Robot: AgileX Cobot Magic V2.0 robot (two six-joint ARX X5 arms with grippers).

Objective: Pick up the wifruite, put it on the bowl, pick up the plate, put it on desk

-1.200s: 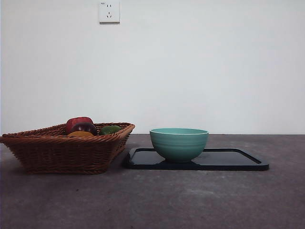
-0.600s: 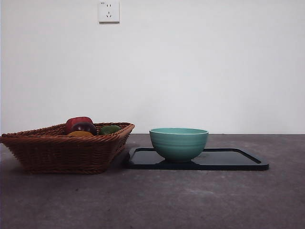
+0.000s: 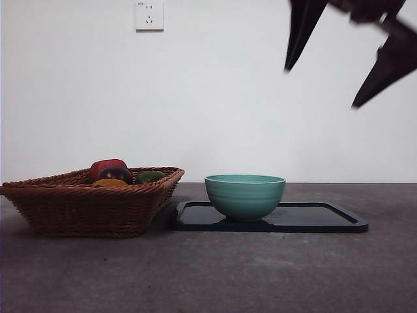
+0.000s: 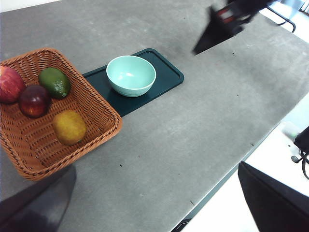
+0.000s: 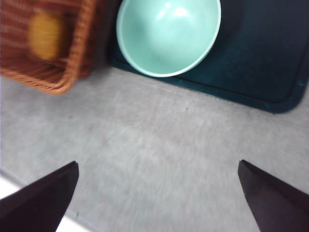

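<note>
Right end effector (image 3: 339, 72), wide open and empty, hangs to the right of the bowl (image 3: 245, 195); we should steer it over the basket (image 3: 91, 202), centring on the wifruite (image 4: 69, 126).

Low front, high wrists — shared bowl (image 3: 245, 195)

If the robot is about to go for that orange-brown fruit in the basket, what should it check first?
1. Right gripper open: ok, jaws wide apart.
2. Right gripper empty: ok.
3. Wifruite reachable: ok, uncovered in the wicker basket, apart from the other fruits.
4. Bowl ready: ok, upright and empty on the black tray.
5. Left gripper out of the way: ok, high and open, away from the basket.
</note>
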